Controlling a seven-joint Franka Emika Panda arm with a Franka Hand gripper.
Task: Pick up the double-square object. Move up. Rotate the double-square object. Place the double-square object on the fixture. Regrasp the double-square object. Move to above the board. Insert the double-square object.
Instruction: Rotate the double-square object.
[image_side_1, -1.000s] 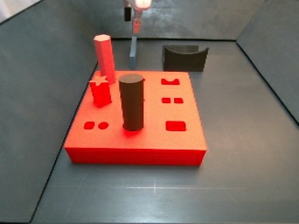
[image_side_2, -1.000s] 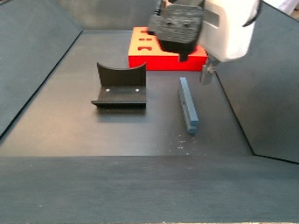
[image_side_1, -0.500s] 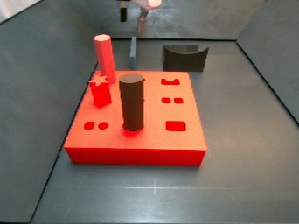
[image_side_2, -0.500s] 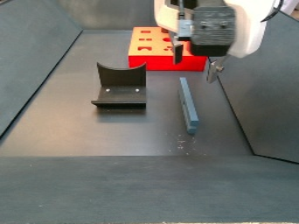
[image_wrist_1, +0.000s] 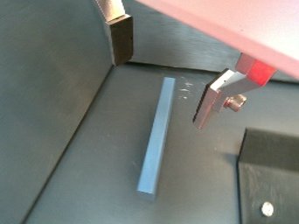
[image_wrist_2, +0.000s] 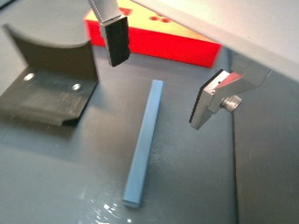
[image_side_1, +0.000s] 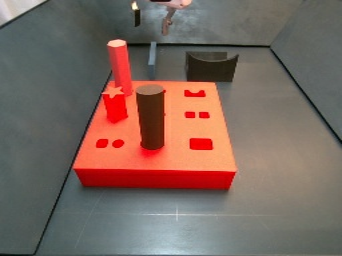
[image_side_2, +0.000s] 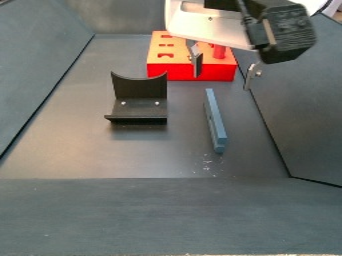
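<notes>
Grey-blue double-square object (image_wrist_2: 142, 147) flat on floor — open gripper (image_wrist_2: 162, 72) above.

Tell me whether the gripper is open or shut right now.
Open. In both wrist views the gripper has its fingers spread wide apart above the double-square object, which lies flat on the floor, untouched.

Two fixed side cameras, two wrist cameras looking down.
Side views face each other across the board (image_side_1: 160, 125); wrist views share the double-square object (image_wrist_1: 156, 136) between the open gripper's (image_wrist_2: 162, 70) plates.
</notes>
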